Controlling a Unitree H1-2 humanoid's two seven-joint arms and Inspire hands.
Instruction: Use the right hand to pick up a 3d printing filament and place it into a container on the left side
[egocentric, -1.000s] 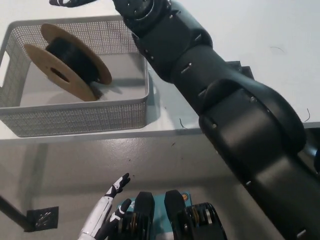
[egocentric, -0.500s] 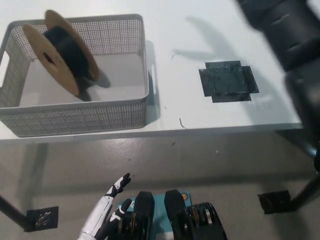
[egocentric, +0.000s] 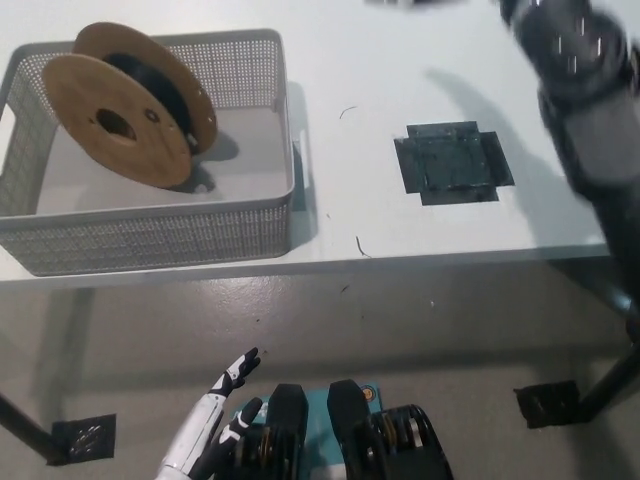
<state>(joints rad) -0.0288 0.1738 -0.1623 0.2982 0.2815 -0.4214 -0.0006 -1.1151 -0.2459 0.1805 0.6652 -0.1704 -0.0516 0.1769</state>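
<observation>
The filament spool looks like something with real weight to it: a fat winding of black filament packed between two stiff brown cardboard-looking discs, rigid all round, and round enough that I would expect it to roll if set down on its edge. The safest hold, to my eye, is across the two disc rims or with fingers hooked through the centre hole, since the flat faces look smooth and offer little to grip. It sits tilted inside the grey mesh basket, leaning toward the back wall, one brown face with its centre hole and a few smaller holes turned up toward the camera. That puts it well off to the left of the black right arm, which rises blurred at the far right of the white tabletop; the right hand itself is cut off at the top edge, so I cannot tell how its fingers are set. The white left hand hangs low, below the tabletop's front edge and well short of the basket, fingers spread and holding nothing. So the spool appears already delivered.
</observation>
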